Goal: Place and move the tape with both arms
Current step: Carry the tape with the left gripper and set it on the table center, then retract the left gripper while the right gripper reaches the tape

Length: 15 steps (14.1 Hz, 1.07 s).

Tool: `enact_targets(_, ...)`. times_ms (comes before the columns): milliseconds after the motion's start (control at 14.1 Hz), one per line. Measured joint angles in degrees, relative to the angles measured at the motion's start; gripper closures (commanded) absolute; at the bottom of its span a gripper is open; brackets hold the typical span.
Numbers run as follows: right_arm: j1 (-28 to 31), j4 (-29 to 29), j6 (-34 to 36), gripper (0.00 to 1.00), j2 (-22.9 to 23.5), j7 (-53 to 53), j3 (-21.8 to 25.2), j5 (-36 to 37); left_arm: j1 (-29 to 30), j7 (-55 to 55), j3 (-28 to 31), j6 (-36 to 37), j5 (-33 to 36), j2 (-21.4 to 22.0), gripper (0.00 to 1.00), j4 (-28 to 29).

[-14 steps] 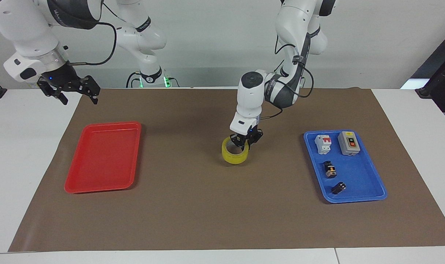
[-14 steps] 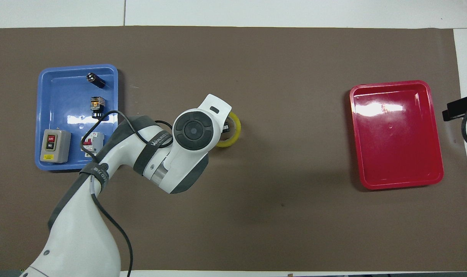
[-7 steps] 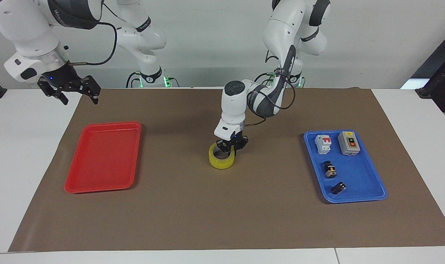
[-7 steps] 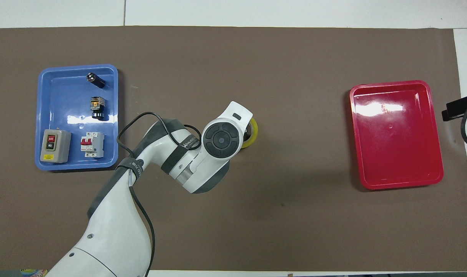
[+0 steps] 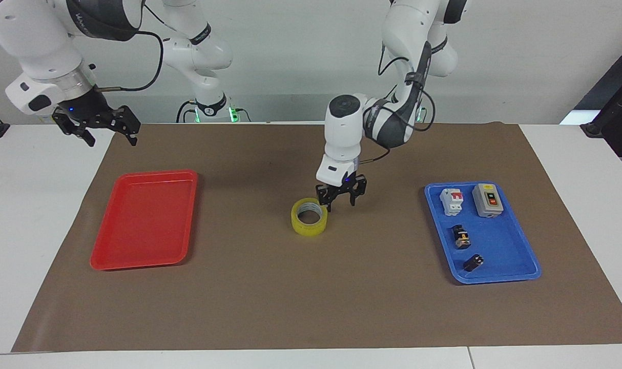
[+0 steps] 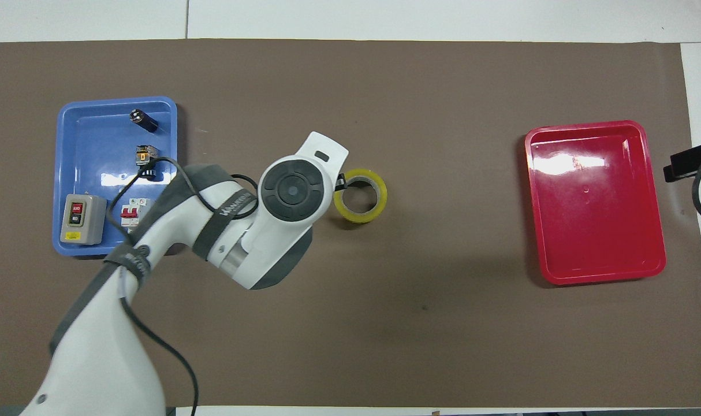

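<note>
The yellow tape roll (image 5: 309, 217) lies flat on the brown mat near the table's middle; it also shows in the overhead view (image 6: 360, 196). My left gripper (image 5: 341, 197) hangs open and empty just above the mat, beside the tape toward the left arm's end; in the overhead view the wrist hides all but a fingertip (image 6: 340, 184). My right gripper (image 5: 97, 125) is open and empty, held high over the table edge at the right arm's end, where it waits.
A red tray (image 5: 144, 218) lies empty toward the right arm's end (image 6: 596, 202). A blue tray (image 5: 482, 236) toward the left arm's end holds a grey switch box (image 5: 488, 200), a white breaker (image 5: 451, 201) and two small black parts.
My left gripper carried the tape toward the right arm's end, set it on the mat, opened and drew back up and toward its own end. The right arm has not moved.
</note>
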<state>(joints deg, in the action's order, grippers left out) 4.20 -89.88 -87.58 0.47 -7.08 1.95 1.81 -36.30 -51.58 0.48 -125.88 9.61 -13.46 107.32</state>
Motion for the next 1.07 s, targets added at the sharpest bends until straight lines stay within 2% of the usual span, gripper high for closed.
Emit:
enact_targets(213,-1.5,-0.3,-0.1,0.0,-0.1,-0.1,-0.6,-0.7,6.9,11.9,0.2,3.8,0.0,7.6,0.0,5.3)
enact_targets(355,-5.9,-0.6,-1.6,0.0,-0.1,2.3,-0.9,-2.1,12.1,18.2,0.4,3.8,-0.2,10.4,0.0,7.3)
enact_targets(569,-14.9,-0.4,-5.7,0.0,1.7,15.1,-1.5,-2.8,18.3,26.7,0.5,5.1,-2.6,12.5,0.0,7.7)
enact_targets(782,-24.3,0.0,-14.9,0.0,8.0,27.8,-1.8,-2.8,24.5,36.7,0.7,10.3,-7.7,14.6,0.0,6.1)
enact_targets(1066,-31.1,-0.3,-26.1,0.0,17.7,36.0,-1.7,-2.8,32.3,47.5,0.9,21.7,-10.4,15.5,0.0,-3.0)
